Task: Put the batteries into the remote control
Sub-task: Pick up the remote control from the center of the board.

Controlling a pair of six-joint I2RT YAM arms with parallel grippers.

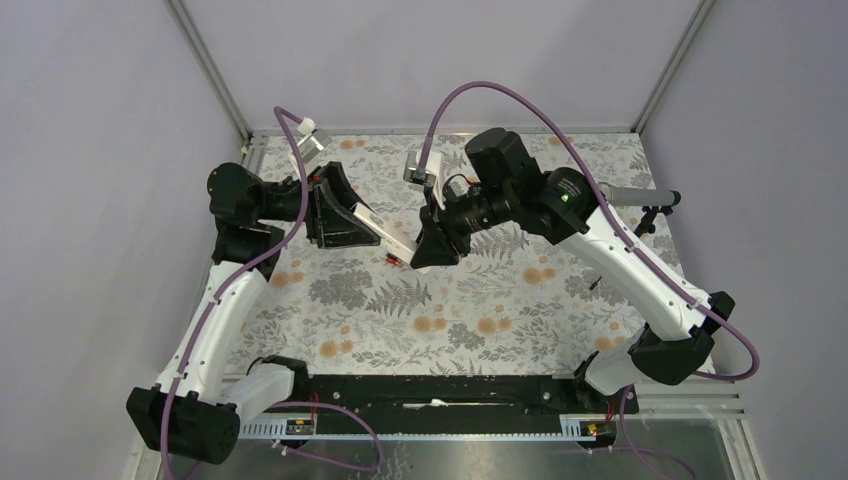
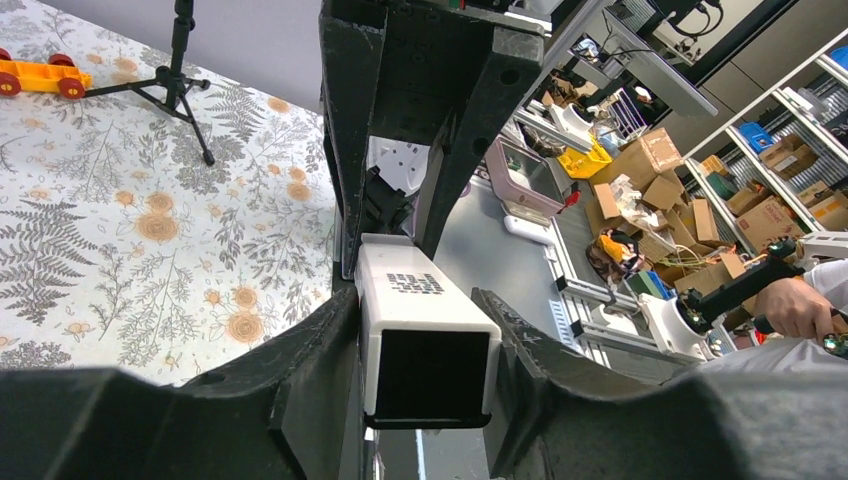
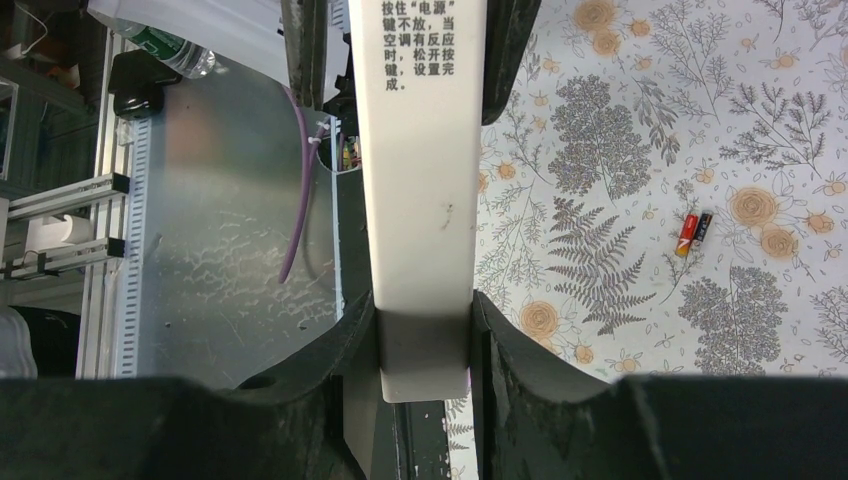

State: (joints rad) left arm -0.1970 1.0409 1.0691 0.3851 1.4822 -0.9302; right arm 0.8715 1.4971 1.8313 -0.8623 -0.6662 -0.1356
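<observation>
The remote control [image 1: 388, 231], a slim white bar, is held in the air between both grippers above the flowered cloth. My left gripper [image 1: 360, 218] is part open around one end. In the left wrist view the remote [image 2: 415, 300] shows its dark end face between the fingers of the left gripper [image 2: 430, 385]. My right gripper [image 1: 420, 248] is shut on the other end. In the right wrist view the remote [image 3: 420, 200] shows printed text and runs away from the right gripper [image 3: 425, 370]. The red-and-black batteries [image 3: 693, 233] lie close together on the cloth, under the remote [image 1: 394, 261].
A grey microphone [image 1: 635, 195] on a small black stand [image 1: 650, 218] is at the far right. An orange-and-yellow toy piece [image 2: 35, 75] and a tripod stand [image 2: 180, 85] show in the left wrist view. A black rail [image 1: 430, 390] runs along the near edge.
</observation>
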